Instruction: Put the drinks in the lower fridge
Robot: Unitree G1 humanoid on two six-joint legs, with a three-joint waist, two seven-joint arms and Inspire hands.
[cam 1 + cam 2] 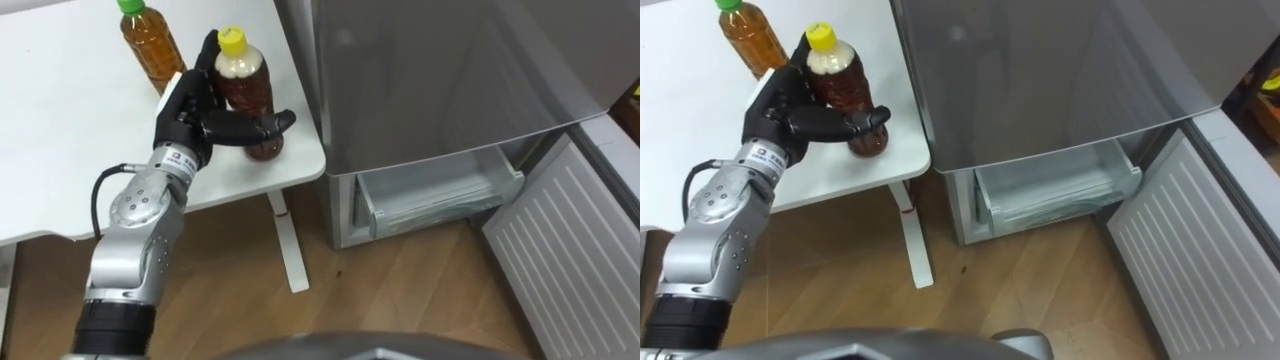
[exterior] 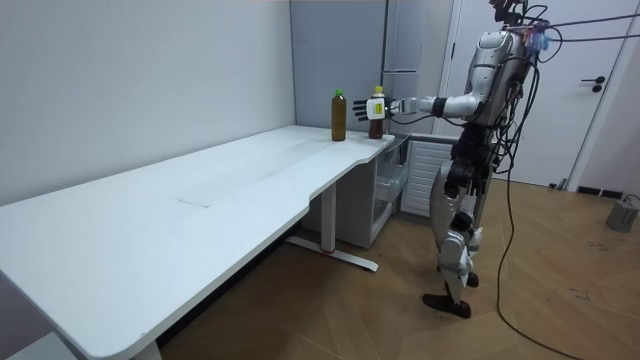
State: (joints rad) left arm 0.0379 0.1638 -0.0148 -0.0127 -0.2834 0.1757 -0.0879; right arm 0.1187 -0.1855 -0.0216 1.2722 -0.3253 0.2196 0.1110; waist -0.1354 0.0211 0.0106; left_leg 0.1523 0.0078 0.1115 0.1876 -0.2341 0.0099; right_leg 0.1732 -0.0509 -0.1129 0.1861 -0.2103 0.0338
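Observation:
A yellow-capped bottle of brown drink (image 1: 245,92) stands upright on the near right corner of the white table (image 1: 60,130). My left hand (image 1: 190,110) is round it and open. The thumb lies straight across the bottle's lower front and the fingers (image 1: 207,48) rise behind it. A second bottle with a green cap (image 1: 150,42) stands just behind to the left. The lower fridge (image 1: 440,195) is open to the right of the table, showing a clear drawer. In the room view my left arm reaches out to the bottle (image 2: 376,110), and my right hand (image 2: 463,160) hangs by my side.
The grey upper fridge door (image 1: 450,70) is closed above the drawer. The open lower door (image 1: 570,235), ribbed and white, swings out at the right. The table leg (image 1: 288,240) stands between table and fridge. Wooden floor lies below.

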